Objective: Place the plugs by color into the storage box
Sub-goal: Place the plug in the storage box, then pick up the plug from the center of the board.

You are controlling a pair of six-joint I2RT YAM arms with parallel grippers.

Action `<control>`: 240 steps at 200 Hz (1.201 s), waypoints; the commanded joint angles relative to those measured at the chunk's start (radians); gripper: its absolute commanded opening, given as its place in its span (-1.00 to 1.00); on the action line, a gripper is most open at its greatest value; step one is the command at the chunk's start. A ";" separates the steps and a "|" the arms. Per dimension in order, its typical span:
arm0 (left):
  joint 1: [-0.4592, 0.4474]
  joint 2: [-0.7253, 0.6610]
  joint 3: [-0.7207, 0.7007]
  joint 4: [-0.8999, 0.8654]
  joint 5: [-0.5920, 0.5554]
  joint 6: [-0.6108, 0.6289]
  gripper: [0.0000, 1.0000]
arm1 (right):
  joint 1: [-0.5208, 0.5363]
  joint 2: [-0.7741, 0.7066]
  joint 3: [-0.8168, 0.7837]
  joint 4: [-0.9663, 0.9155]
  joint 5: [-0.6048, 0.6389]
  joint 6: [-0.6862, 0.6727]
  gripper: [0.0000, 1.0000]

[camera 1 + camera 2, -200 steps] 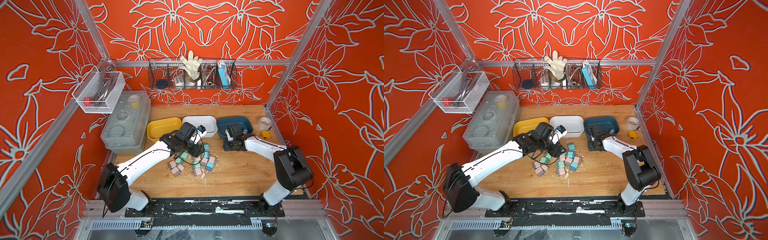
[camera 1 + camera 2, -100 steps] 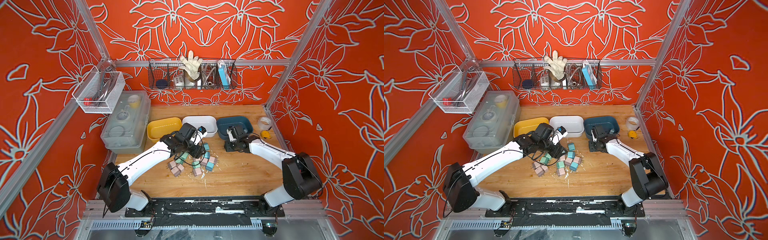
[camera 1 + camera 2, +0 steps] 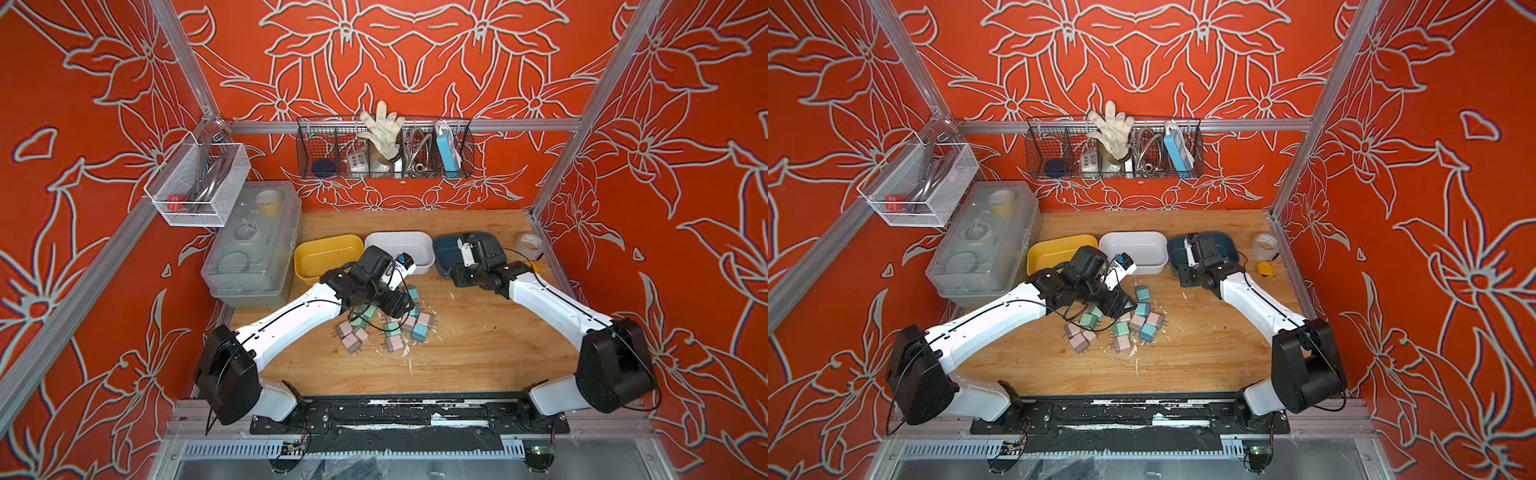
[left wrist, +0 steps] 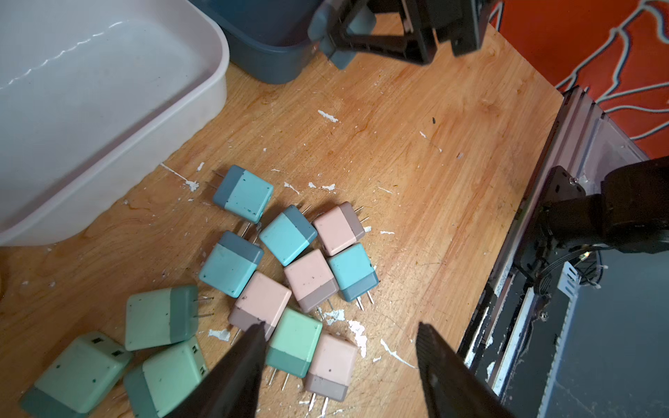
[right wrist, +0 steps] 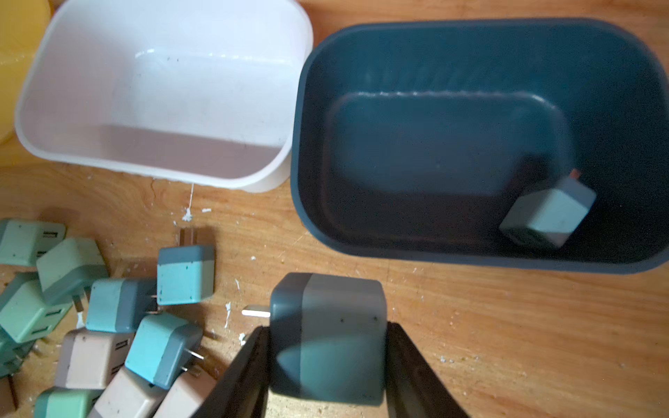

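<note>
Biggest first: the wooden table is boxed in by orange walls on three sides and by the black front rail along the near edge. Plenty of bare wood is found to the right of the pile and down to that rail, and a strip is also open behind the bins, up to the back wall. The left edge is taken up by a clear case.

Three bins are lined up across the middle with their rims almost touching: the yellow bin, the white bin and the dark blue bin. A tape roll is parked in the far right corner by the frame.

The plugs are heaped loose on the wood just in front of the white bin, with mint, blue and pink mixed and many touching. The left gripper is hung over the near side of the heap, jaws spread wide, with nothing between them. One fingertip is lined up over a pink plug, but contact can't be told.

The right gripper is clamped on a light blue plug, held just short of the dark blue bin's near rim. One more plug is seen tilted in a corner inside that bin, its colour a greyish blue.
</note>
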 commanded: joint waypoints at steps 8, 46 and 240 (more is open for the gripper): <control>-0.007 0.010 0.014 0.002 0.025 -0.007 0.34 | -0.050 0.047 0.042 0.027 -0.004 -0.007 -0.13; -0.008 0.027 0.021 -0.006 0.030 -0.009 0.34 | -0.114 0.183 0.130 0.059 -0.034 0.001 -0.10; -0.007 0.015 0.026 -0.016 0.025 -0.030 0.37 | -0.123 0.190 0.166 0.062 -0.002 0.065 0.49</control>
